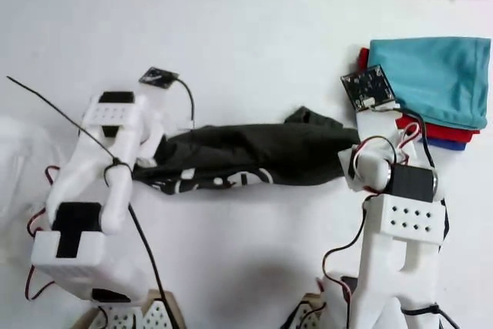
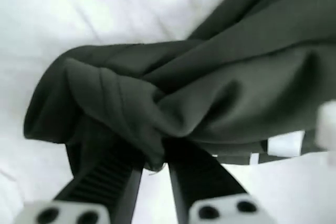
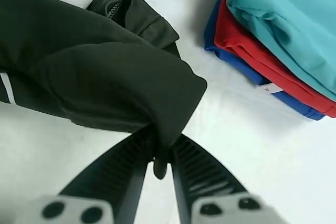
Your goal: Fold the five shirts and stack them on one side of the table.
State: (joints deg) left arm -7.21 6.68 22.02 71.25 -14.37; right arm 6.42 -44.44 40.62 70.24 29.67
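Black shirt held tight by left gripper and right gripper, one end each, over the table near the stack. Might slip loose if pulled too hard.

Left pincer clamped on bunched black shirt, cloth draped over white table

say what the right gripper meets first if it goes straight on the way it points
The crumpled black shirt that the right gripper grips; beyond it, probably bare white table.
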